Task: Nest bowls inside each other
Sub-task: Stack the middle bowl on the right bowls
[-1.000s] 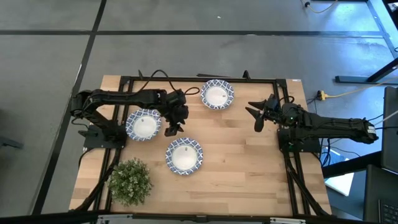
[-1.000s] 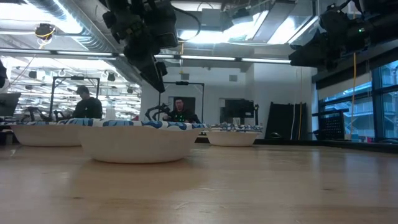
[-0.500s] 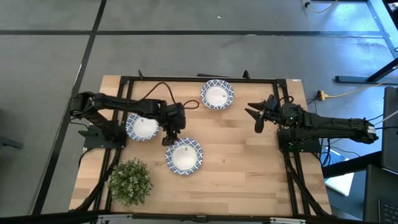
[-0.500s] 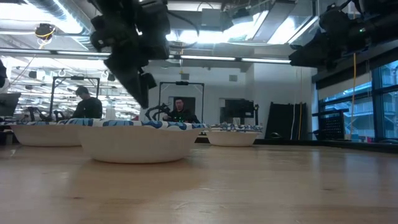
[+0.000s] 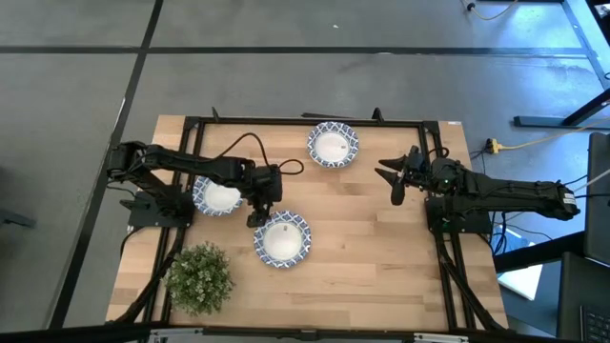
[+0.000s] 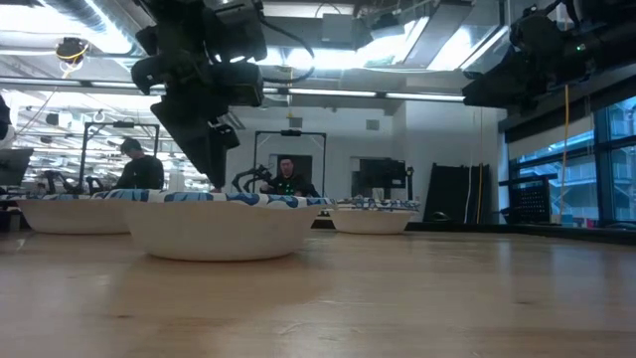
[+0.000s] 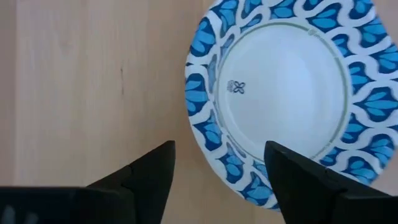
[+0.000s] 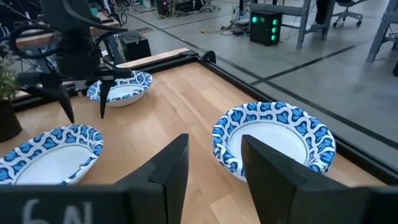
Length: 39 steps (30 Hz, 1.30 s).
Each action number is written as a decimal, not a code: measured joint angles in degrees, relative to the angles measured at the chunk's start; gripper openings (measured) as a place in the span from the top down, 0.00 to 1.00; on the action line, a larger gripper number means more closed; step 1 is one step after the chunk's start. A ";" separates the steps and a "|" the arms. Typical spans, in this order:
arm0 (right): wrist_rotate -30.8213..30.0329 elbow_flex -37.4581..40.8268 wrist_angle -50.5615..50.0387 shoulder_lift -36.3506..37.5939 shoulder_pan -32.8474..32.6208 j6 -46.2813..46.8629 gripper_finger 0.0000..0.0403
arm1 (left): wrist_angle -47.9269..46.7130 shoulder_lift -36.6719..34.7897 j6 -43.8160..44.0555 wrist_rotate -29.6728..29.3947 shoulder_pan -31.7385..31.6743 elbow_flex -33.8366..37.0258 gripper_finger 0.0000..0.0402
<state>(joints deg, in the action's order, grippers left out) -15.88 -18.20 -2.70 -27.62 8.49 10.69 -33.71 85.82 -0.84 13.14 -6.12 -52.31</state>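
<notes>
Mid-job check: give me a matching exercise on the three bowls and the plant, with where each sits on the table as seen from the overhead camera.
Things:
1. far bowl
2. left bowl
3. near bowl
4. plant

Places:
A. near-left corner of the table
B. close to the far edge, around the middle
C. partly under the left arm, by its base
D. just under the open left gripper, whose fingers straddle its rim

Pairs: 1-B, 2-C, 3-D, 4-A
</notes>
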 joint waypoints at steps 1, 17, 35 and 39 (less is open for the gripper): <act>0.01 0.00 0.01 0.00 0.00 0.57 0.63 | -0.01 0.00 -0.09 -0.73 0.09 0.00 0.38; 0.08 0.00 0.07 0.00 0.02 1.51 0.63 | 7.38 0.00 2.40 -5.20 0.32 0.00 0.33; 0.08 0.00 0.07 0.02 0.02 1.48 0.63 | 7.37 4.65 8.19 -6.53 2.53 -0.02 0.33; 0.09 0.00 0.05 0.01 0.02 2.29 0.63 | 7.65 5.83 8.30 -6.42 3.18 -0.02 0.34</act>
<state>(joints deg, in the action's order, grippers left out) -15.79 -18.20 -2.65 -27.61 8.51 12.98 -26.06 91.66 7.46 6.72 -2.94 -52.34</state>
